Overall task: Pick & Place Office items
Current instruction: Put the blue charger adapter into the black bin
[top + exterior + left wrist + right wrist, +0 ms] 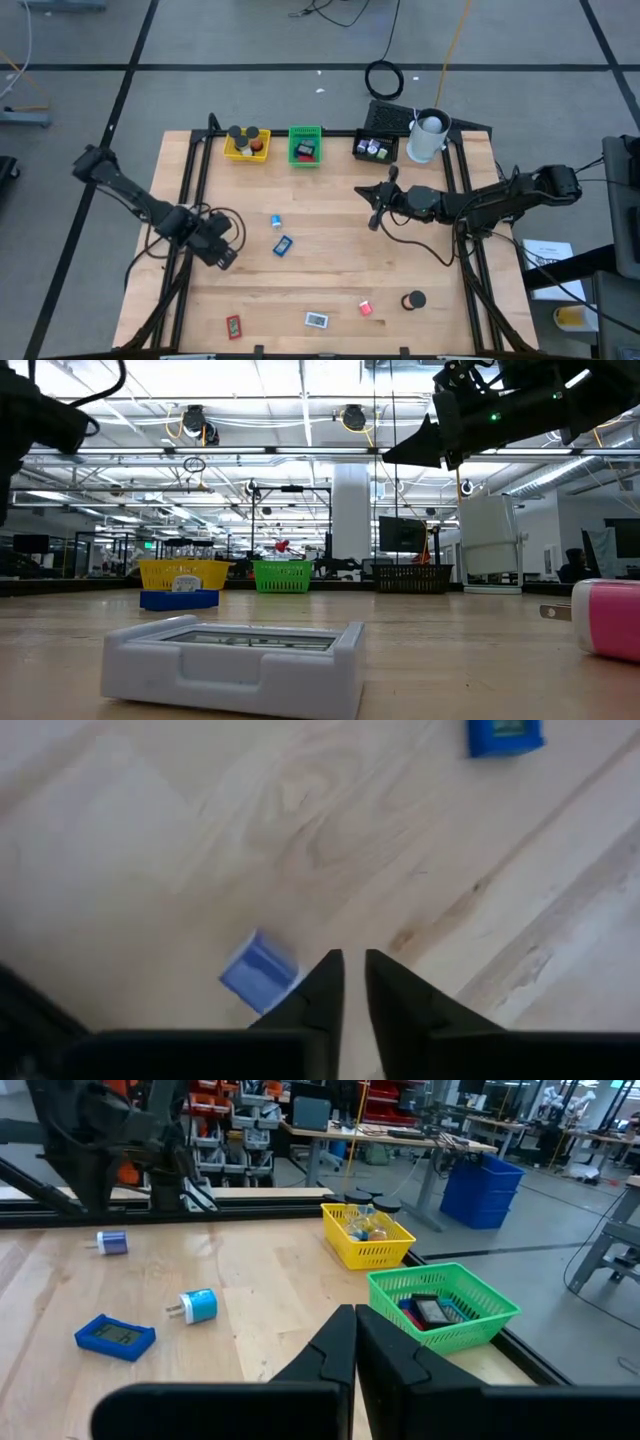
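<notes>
Here the left gripper (226,258) hangs near the table's (330,280) left edge, about midway along it. In its wrist view the two dark fingers (325,990) stand a narrow slit apart with nothing between them, so it is barely parted and grasps nothing. A small purple-blue bit (259,970) lies on the wood just beside one fingertip, apart from it, and a flat blue rectangular piece (505,736) lies farther out ahead. From above, that blue piece (283,245) sits near the table's middle, to the right of the left gripper, with a small light-blue plug-in charger a little nearer the back edge. The right gripper (377,212) hovers right of centre, towards the back half of the table, its fingers (340,1345) pressed together on nothing. Ahead of it lie the same light-blue charger (197,1306), the blue piece (115,1337) and a purple bit (112,1242) closer to the far left edge. Along the back edge stand a yellow tray (246,147) holding clear jars with black lids, a green tray (305,146) with dark flat pieces inside, and a black tray (376,148), with a white cup (428,136) at the back right corner. Near the front edge lie a red flat piece (233,326), a pale grey rectangular piece (316,320), a pink-and-white bit (366,308) and a small jar with a black lid (414,300), all well apart from both grippers.
</notes>
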Motion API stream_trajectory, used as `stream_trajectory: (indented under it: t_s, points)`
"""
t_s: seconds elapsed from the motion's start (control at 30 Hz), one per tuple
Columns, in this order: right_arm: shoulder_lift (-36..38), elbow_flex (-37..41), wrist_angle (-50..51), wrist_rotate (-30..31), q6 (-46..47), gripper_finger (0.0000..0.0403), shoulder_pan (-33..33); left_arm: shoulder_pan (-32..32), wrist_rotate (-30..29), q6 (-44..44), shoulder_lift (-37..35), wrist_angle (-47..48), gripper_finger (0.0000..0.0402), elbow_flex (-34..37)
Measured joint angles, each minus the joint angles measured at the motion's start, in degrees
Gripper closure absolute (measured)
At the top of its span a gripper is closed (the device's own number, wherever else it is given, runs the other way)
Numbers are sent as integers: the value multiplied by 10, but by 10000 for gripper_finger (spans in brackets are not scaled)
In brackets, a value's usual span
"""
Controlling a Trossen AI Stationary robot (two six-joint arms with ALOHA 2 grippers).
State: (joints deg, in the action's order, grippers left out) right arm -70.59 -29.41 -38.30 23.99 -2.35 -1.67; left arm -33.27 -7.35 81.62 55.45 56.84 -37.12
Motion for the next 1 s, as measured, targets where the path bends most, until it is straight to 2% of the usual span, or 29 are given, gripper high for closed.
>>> stream_trajectory:
  t_s: [0.13,0.23,0.4,0.53,0.63,0.77,1.0]
  points:
    - [0,0,0,0,1,402,0,-11,21,83,31,1,295,0]
    - [0,0,0,0,1,402,0,-15,40,114,59,1,242,0]
    - [0,0,0,0,1,402,0,-24,55,127,106,4,157,0]
    - [0,0,2,0,1,402,0,-35,59,114,139,3,113,0]
    - [0,0,5,0,2,402,0,-41,56,75,163,-1,98,0]
    - [0,0,4,0,2,402,-2,-44,56,63,195,0,96,0]
    - [0,0,4,0,1,402,-11,-44,53,43,237,0,137,0]
